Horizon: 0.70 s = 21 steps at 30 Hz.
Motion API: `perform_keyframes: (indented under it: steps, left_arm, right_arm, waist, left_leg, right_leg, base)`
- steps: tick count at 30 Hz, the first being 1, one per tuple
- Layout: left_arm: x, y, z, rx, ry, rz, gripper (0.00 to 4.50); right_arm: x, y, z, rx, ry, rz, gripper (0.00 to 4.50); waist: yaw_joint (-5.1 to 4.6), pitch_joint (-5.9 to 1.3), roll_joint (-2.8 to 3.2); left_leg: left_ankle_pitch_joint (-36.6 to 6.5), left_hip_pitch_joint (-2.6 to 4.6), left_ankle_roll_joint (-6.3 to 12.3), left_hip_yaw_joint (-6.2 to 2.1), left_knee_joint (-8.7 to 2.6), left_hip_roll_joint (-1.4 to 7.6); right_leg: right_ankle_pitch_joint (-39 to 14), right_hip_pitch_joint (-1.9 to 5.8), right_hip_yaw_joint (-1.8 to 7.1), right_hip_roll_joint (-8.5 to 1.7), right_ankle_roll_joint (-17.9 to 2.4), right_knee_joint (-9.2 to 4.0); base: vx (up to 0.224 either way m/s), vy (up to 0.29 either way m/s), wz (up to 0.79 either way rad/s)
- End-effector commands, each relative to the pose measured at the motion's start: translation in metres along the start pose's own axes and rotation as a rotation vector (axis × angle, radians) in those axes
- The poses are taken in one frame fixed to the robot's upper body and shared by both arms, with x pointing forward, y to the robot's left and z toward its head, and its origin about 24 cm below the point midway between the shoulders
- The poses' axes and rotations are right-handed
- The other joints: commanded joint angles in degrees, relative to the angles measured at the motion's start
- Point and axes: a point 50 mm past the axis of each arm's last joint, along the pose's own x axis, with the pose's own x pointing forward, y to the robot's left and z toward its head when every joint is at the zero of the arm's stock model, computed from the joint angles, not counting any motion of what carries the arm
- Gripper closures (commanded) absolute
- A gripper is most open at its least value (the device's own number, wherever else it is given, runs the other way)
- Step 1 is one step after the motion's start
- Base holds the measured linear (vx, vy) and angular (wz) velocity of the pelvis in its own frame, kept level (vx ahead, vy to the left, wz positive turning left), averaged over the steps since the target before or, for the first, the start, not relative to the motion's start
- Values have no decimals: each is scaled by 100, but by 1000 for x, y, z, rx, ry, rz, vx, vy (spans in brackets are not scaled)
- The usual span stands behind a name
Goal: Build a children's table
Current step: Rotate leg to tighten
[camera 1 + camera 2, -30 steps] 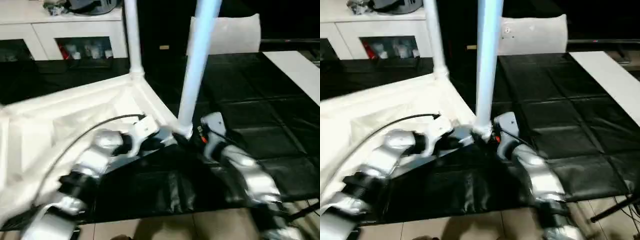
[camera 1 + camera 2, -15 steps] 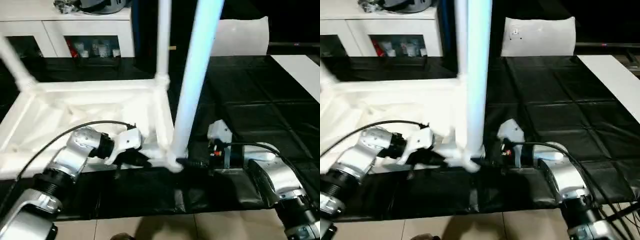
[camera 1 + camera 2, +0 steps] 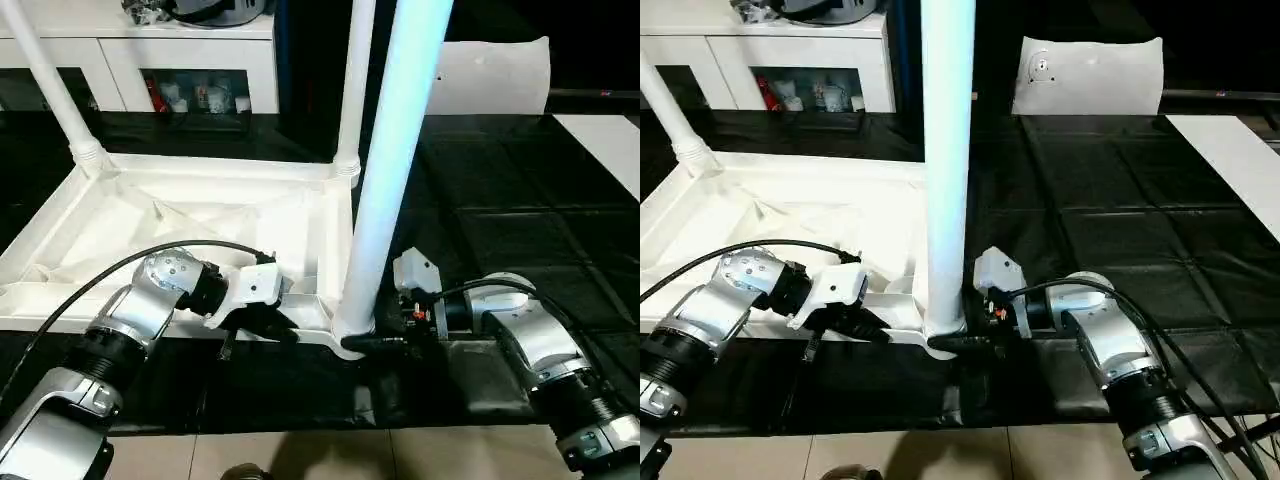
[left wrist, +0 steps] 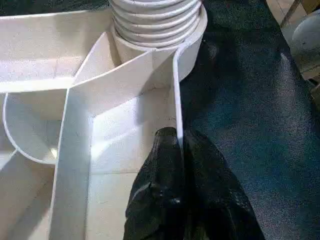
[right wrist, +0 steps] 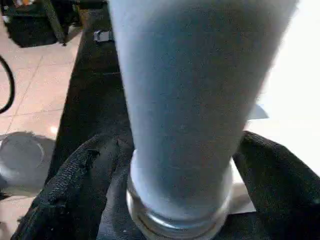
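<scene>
- White tabletop point(image 3: 190, 215) lies upside down on black mat point(image 3: 520, 210); our left gripper point(image 4: 177, 150) pinches its rim.
- Our right gripper point(image 5: 175, 165) clasps the near-corner leg point(image 3: 390, 170); we should keep it upright, pressing straight down.

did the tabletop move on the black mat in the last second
Cannot tell. The tabletop looks squarer to the white cabinet than before, but the whole view has shifted, so the head camera moved.

tabletop point(image 3: 190, 215): 1, underside up
legs standing in corner sockets: 3 — point(image 3: 392, 170), point(image 3: 352, 85), point(image 3: 55, 90)
grippers: 2 — left gripper point(image 4: 176, 192), right gripper point(image 5: 175, 200)
flat white sheet point(image 3: 1090, 75): 1
</scene>
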Motion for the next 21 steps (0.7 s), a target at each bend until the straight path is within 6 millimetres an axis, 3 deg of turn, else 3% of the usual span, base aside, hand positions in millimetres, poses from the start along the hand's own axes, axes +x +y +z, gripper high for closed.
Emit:
perform_keyframes:
  steps: [1,11,21]
  left_arm:
    - [9,-5,-1,32,39,-84,450]
    - [7,-5,-3,22,41,-85,450]
    - [14,-2,1,-71,-33,19,450]
  right_arm:
    - [2,-1,1,-17,12,15,90]
    - [4,-1,-2,33,-14,33,173]
    - [17,9,-4,136,-101,9,183]
  waist:
    - [-16,-340,-43]
    - [14,-339,-40]
    - [50,-321,-36]
  left_leg:
    - [-984,86,324,-26,-324,247]
    - [-1046,90,286,-27,-327,249]
    - [-1061,97,253,-30,-339,261]
  right_leg:
    - [-407,229,216,-367,-1429,-344]
    - [-499,234,216,-366,-1409,-344]
    - [-561,219,221,-372,-1405,-350]
  base:
    - [0,0,0]
    - [0,0,0]
    - [0,0,0]
